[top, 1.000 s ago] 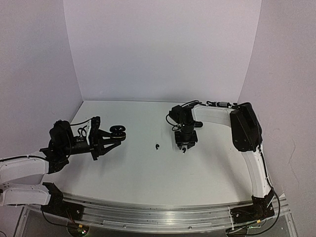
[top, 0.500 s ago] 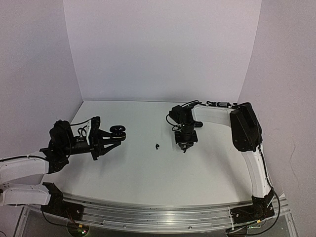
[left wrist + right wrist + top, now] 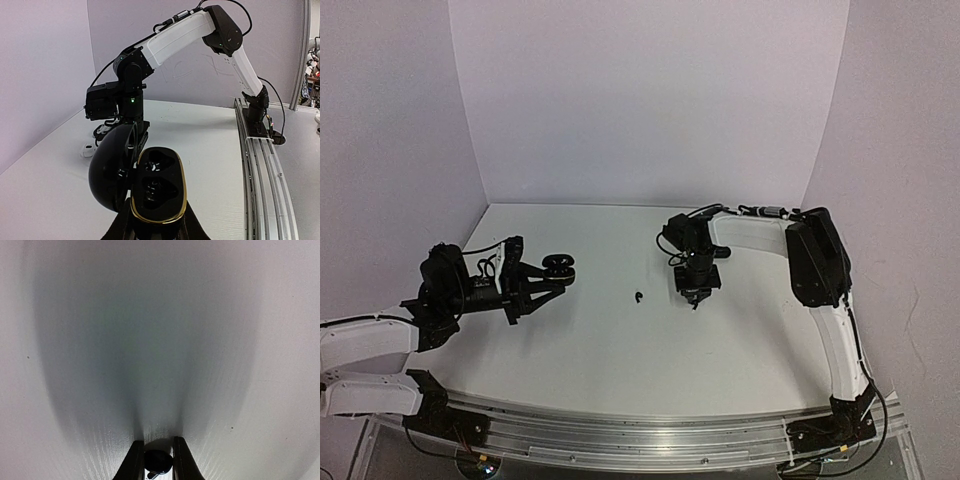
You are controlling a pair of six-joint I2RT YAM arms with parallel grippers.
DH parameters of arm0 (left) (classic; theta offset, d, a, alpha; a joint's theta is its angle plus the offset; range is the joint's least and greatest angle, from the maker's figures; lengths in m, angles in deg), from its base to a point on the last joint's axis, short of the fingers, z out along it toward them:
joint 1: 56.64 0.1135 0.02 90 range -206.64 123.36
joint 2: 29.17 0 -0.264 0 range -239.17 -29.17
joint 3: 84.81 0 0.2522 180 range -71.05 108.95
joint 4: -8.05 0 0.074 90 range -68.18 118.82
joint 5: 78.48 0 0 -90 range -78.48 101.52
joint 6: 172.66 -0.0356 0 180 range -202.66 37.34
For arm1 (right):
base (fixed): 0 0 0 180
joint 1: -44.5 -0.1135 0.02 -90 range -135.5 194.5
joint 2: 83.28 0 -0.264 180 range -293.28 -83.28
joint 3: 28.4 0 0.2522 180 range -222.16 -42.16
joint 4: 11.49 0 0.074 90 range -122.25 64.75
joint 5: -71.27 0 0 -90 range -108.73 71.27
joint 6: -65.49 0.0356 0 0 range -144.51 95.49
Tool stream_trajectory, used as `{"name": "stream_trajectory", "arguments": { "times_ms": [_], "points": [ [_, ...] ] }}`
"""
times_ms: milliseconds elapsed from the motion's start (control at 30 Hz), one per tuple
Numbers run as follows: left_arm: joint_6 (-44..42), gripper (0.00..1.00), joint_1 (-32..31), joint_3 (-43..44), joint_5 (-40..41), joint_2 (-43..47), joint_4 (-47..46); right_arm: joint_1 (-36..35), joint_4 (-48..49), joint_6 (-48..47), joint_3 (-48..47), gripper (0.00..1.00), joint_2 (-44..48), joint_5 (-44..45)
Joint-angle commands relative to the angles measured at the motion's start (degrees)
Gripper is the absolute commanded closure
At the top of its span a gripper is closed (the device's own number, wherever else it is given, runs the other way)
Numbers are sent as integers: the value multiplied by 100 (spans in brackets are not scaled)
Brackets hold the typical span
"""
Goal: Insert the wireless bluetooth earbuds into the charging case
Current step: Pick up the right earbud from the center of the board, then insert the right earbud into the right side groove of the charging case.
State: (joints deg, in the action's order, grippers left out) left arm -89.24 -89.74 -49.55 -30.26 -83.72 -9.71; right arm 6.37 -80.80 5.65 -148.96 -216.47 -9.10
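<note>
Right gripper (image 3: 695, 302) points down at the table (image 3: 620, 350), fingers clenched on a black earbud (image 3: 159, 460). Second black earbud (image 3: 638, 297) lies loose at its 9 o'clock, nearby. Left gripper (image 3: 555, 278) is clamped on the black case (image 3: 159, 192), lid open, further out at 9 o'clock, well apart.

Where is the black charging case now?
Top view, left side: the open glossy black charging case sits clamped in the left gripper, a small black earbud loose on the table to its right.

Right end effector (image 3: 154, 456) tighter around earbud (image 3: 159, 461)
</note>
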Motion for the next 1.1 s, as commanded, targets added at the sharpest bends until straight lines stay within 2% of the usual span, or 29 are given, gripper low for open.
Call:
{"name": "stream_trajectory", "arguments": {
  "times_ms": [0, 200, 400, 500, 567, 633, 733, 967, 1067],
  "points": [
    [-113, 100, -25, 194, 29, 11, -38, 13, -110, -32, 125, 87, -94, 6],
    [-120, 100, -21, 192, 98, -15, -73, 8, -105, -35, 49, 100, 35, 33],
    [45, 100, -21, 252, 438, -103, -257, -28, -55, -164, -343, 100, 396, 132],
    [219, 100, -21, 332, 611, -162, -410, -245, 168, -596, -890, 100, 700, 376],
    [306, 100, -21, 357, 701, -217, -616, -510, 675, -1100, -1194, 100, 1023, 587],
    [368, 100, -21, 405, 842, -292, -816, -802, 1580, -1667, -1155, 100, 1504, 805],
    [420, 100, -23, 512, 1087, -382, -1036, -1285, 3145, -2584, -605, 100, 2348, 895],
    [555, 100, -47, 560, 1476, -534, -1703, -1962, 7603, -3573, 1742, 100, 3632, -529],
    [448, 100, -141, 494, 1823, -549, -1923, -2201, 8763, -3830, 2125, 100, 3636, -849]
  ]
}}
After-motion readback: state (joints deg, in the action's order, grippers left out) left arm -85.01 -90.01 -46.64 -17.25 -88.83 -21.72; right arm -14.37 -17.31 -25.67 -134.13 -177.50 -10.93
